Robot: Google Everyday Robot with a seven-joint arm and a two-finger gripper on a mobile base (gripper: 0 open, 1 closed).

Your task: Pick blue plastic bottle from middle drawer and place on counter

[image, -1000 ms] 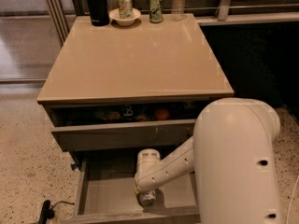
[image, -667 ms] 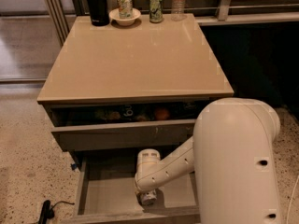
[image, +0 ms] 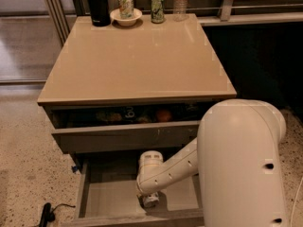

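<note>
Gripper (image: 149, 195) sits low inside the middle drawer (image: 113, 197), at the end of the white arm (image: 165, 171) that reaches in from the right. The wrist hides it from above, but it is closed, though I cannot tell whether on anything. Directly beneath it, on the drawer floor near the front, a small pale shape shows. I take this to be the blue plastic bottle (image: 152, 203), though most of it is covered. The bottle therefore lies straight below the gripper, not off to a side. Its long axis cannot be read, though it is likely lying on its side. The next move calls for a straight lift clear of the partly open top drawer (image: 123, 136) overhanging the far half. The counter (image: 137, 60) lies above and beyond, bare across its near part. At its far edge stand a black flask (image: 97, 4), a bowl (image: 126, 17) holding a can, a green can (image: 157, 7) and a clear bottle (image: 180, 1).
</note>
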